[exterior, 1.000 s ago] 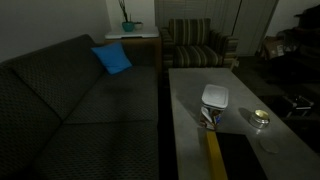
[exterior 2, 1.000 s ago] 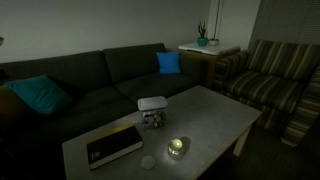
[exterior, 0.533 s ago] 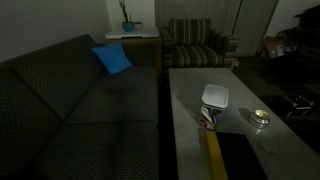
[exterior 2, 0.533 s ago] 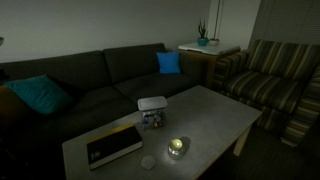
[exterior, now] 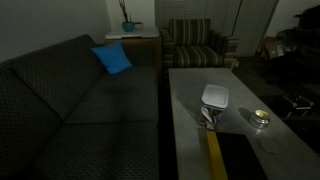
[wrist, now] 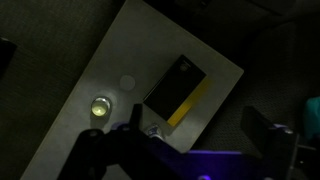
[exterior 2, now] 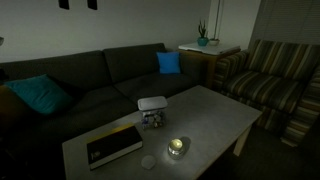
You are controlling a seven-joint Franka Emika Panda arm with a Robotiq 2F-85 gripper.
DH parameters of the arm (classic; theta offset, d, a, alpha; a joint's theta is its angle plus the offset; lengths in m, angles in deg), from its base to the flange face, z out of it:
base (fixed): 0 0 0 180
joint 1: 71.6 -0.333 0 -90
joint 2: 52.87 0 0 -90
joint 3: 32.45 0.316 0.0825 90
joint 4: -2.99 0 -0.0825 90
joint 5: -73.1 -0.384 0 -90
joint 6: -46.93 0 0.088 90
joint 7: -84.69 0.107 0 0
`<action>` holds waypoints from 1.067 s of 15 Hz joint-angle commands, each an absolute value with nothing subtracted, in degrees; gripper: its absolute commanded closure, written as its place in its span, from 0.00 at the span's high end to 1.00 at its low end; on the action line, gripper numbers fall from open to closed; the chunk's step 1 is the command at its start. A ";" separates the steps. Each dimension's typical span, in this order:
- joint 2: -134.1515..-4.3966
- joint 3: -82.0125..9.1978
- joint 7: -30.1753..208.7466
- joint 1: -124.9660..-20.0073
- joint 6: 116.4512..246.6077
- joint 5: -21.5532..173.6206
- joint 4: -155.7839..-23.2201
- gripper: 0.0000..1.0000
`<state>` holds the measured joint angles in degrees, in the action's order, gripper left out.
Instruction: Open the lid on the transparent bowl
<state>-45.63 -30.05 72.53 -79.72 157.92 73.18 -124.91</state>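
Dim room. The biggest thing is the dark sofa (exterior: pixel 70 100), w/ the pale table (exterior: pixel 250 80) just beside it. On the table lie the flat dark book (exterior 2: pixel 113 146) w/ 1 yellow edge, then the lid (exterior: pixel 214 96), the transparent bowl (exterior: pixel 208 117) under it, and the small tin (exterior: pixel 261 118) close by. In both exterior views the lid sits on the bowl, near 1 end of the book (it may be slightly tilted, too dark to say). Judged step: approach only, since nothing is touched and the lid is not yet lifted, so the task is barely begun. The next move prob. calls for a descent over the lid w/ the jaws centred on it, a catch on its rim or 1 edge, then a straight lift so the light bowl isn't dragged along or tipped. Pose: the wrist view looks down on the table from high up. The gripper (wrist: pixel 172 135) hangs well above the table, its 2 fingers (wrist: pixel 92 152) spread wide w/ nothing btwn them, i.e. jaws apart and empty. In that view the lid is at best a pale speck by the book's end. The arm hardly shows in the exterior views; 2 dark shapes (exterior 2: pixel 64 3) at the top edge may be its fingertips, not certain.
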 commanded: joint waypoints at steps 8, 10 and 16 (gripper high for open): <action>-51.58 -28.57 76.06 -78.80 162.18 72.63 -121.84 1.00; -53.07 -28.63 78.26 -78.71 169.88 70.78 -122.30 1.00; -68.60 -28.20 81.11 -78.44 179.06 69.17 -113.07 1.00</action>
